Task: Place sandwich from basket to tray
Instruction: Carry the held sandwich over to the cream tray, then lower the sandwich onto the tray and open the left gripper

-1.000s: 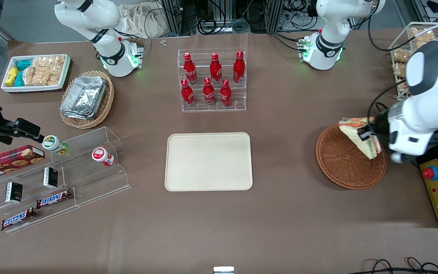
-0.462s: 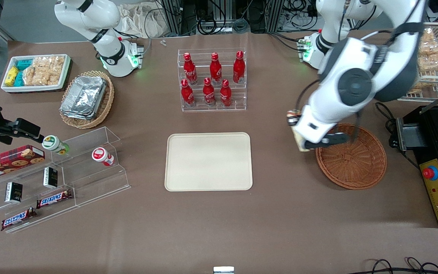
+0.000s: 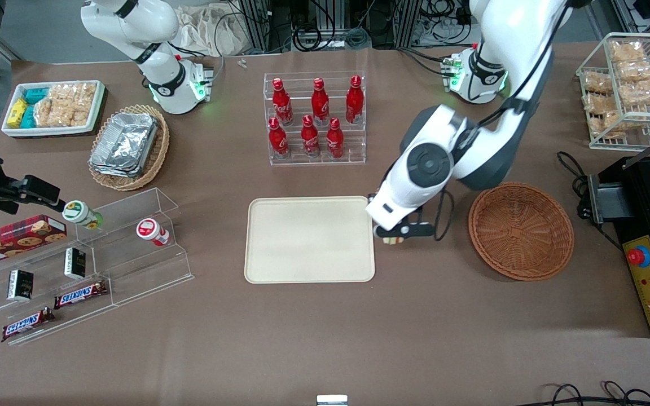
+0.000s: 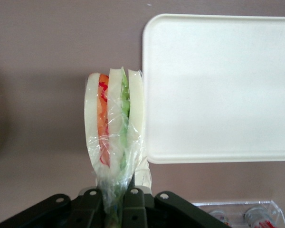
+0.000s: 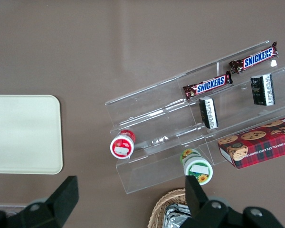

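Sandwich [image 4: 115, 126]: light, soft bread in slick clear wrap; likely crushes or slips if squeezed hard, so hold best at narrow wrapped end. Gripper [image 4: 115, 202] fingers closed on that end, sandwich hanging above surface just beside tray [image 3: 309, 239] edge, between tray and basket [image 3: 521, 230]. Basket looks empty.

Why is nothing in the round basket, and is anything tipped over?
The basket is bare because the gripper holds the sandwich beside the tray. On the clear shelf, two small cups stand upright.
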Controlling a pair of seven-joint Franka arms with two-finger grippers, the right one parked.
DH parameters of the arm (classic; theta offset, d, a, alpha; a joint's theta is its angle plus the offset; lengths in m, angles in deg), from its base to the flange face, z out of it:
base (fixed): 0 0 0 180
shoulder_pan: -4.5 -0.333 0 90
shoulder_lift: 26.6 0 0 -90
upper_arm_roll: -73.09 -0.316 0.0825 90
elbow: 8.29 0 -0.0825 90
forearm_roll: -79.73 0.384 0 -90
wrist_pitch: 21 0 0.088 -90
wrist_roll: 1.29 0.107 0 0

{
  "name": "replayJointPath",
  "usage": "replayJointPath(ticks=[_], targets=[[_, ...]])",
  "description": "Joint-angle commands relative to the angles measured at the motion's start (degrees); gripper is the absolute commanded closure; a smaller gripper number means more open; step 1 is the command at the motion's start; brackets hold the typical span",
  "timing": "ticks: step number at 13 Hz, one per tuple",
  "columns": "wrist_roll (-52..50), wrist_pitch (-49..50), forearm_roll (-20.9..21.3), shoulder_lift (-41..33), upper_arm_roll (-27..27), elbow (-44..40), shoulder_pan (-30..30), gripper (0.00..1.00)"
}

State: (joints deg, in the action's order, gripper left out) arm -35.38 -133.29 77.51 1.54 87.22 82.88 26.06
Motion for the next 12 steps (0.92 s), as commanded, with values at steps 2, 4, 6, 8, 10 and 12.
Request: replayJointPath(ticks=[2,4,6,8,10,12], targets=[[0.42,-7.22,0.99,7.18,-0.42,-3.11,2.77,0.85],[0.42,-9.96,0.99,9.64,-0.59,-3.54,3.84,0.85],[0.42,-11.2,0.91,11.93,-0.59,-4.34,3.93,0.85],[0.42,-12.25,1.52,12.64,-0.59,-4.43,3.93,0.76],[-0.37,-12.43,2.66,12.99,-0.51,-4.43,3.93,0.13],[-0.54,-12.35,2.67,12.29,-0.51,-4.43,3.93,0.01]])
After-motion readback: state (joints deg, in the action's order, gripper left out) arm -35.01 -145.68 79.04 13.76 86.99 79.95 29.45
